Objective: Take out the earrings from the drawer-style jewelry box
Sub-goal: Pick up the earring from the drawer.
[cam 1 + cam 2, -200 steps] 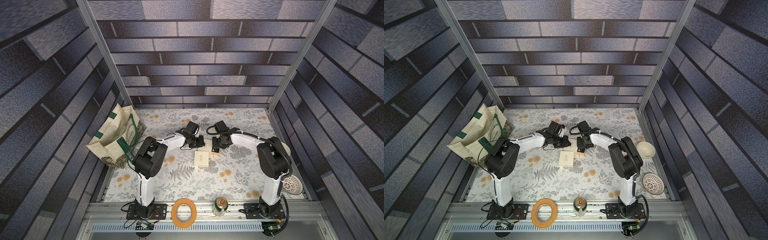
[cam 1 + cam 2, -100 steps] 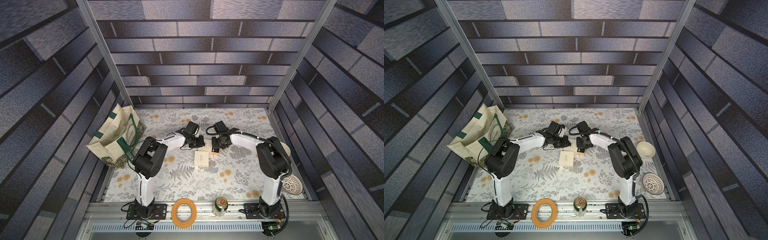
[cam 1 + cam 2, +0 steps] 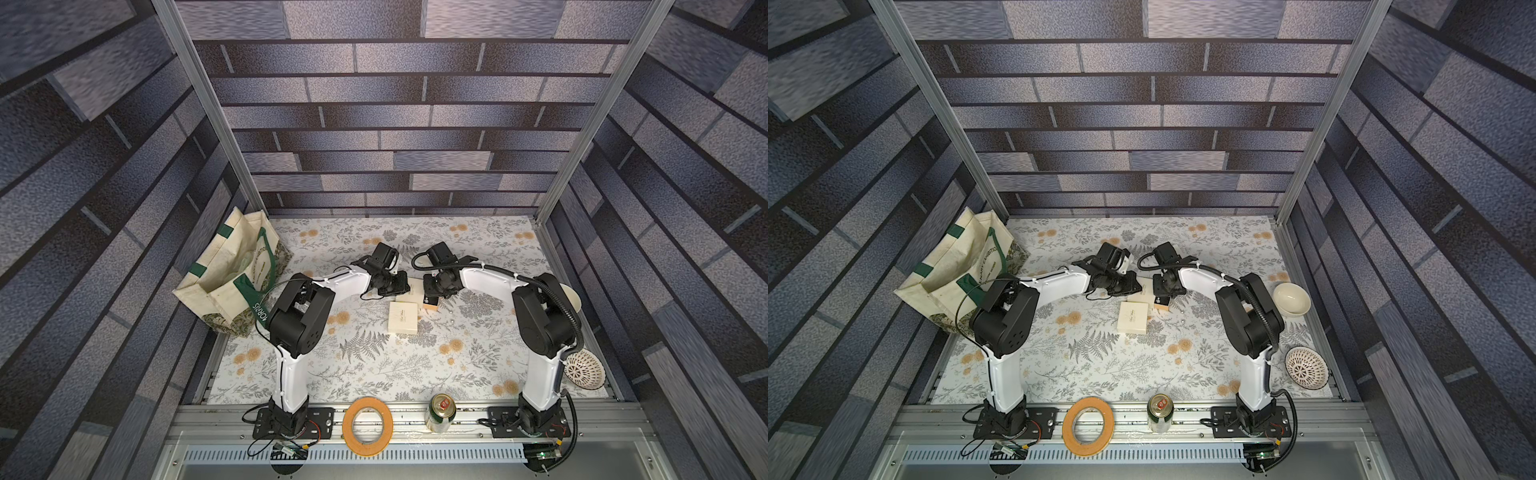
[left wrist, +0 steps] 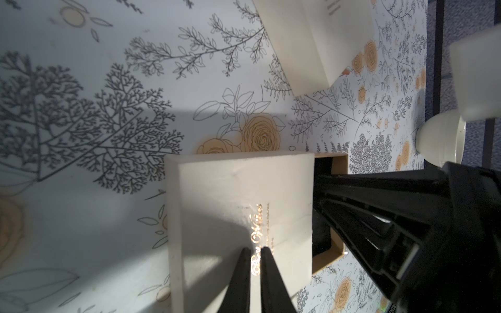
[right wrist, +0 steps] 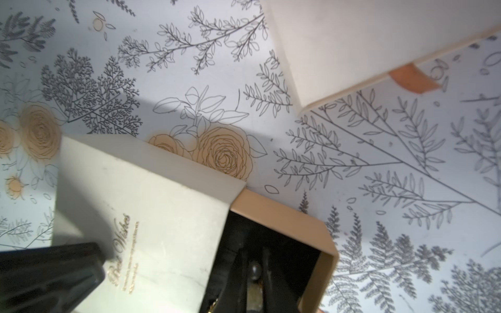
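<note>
Resting our left claw (image 4: 254, 250), its jaws almost together and holding nothing, on the top of the cream box (image 4: 233, 195), we keep our right claw (image 5: 254, 260) closed narrowly on one small pearly earring (image 5: 254, 270), low inside the open tan drawer (image 5: 284, 214) of this box.

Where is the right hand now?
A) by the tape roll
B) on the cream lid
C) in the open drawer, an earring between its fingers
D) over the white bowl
C: the right hand sits inside the drawer, a pale earring between its fingers.
</note>
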